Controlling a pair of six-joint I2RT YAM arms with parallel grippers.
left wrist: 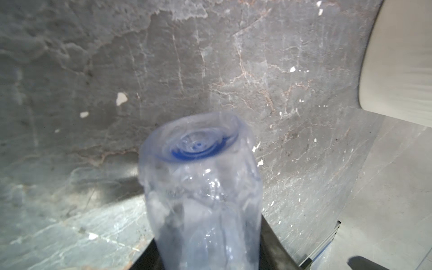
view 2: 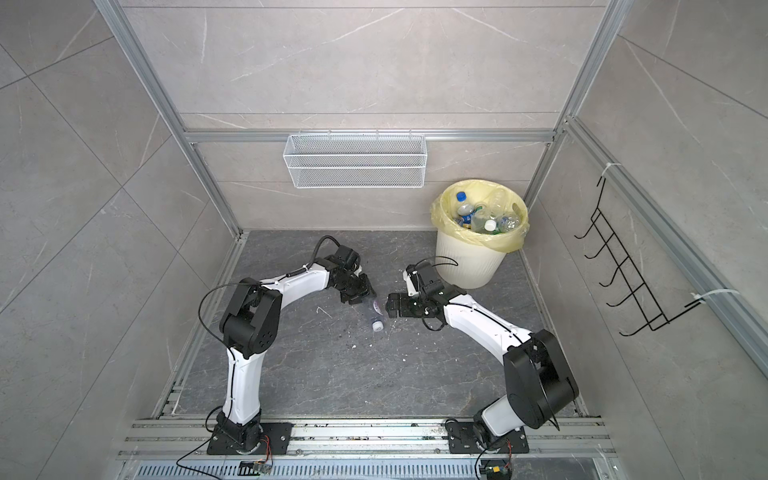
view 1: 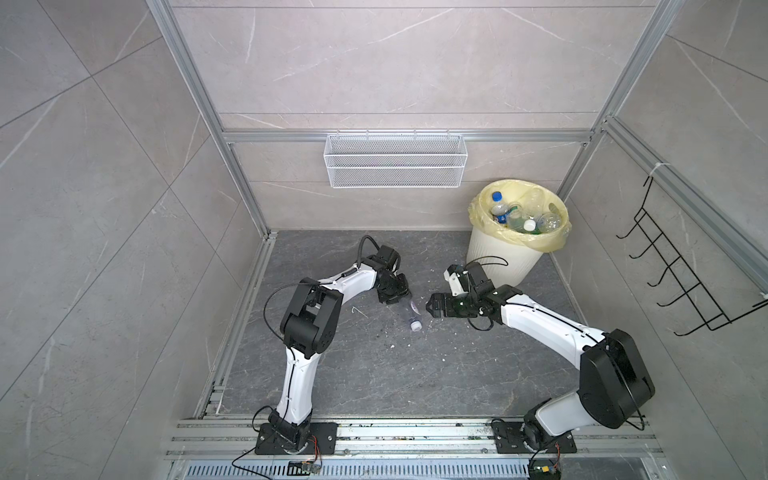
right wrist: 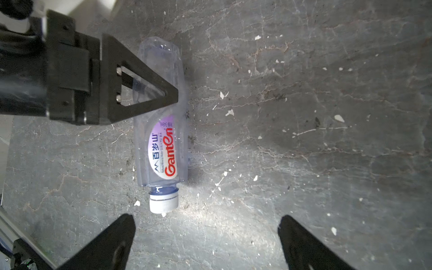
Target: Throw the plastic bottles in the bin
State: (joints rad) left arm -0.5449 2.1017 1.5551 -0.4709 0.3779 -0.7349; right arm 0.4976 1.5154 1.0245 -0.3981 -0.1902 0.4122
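While lying on its side near the middle of the dark stone floor (view 1: pixel 374 374), already gripped: clear bottle (view 1: pixel 411 311), white cap (view 1: pixel 416 326) toward the near edge.

Clamped near the base end by the left gripper (view 1: pixel 397 297), black fingers (left wrist: pixel 278 245) pressed to both sides in the left wrist view; purple-and-white label (right wrist: pixel 163 152) facing up. Just beside it, the right gripper (view 1: pixel 430 309), spread wide with nothing between, hovering over bare floor by the cap. At the far right corner, the bin (view 1: pixel 494 257), cream and ribbed, lined with a pale yellow bag (view 1: pixel 519 243), holding a heap of plastic bottles (view 1: pixel 515 216). Underfoot, grey veined stone strewn with white flecks (right wrist: pixel 230 113). All round, pale marble-look tile walls (view 1: pixel 395 62) within an aluminium frame (view 1: pixel 407 136); on the far wall a white wire mesh basket (view 1: pixel 395 166); on the right wall a black wire rack (view 1: pixel 690 254).
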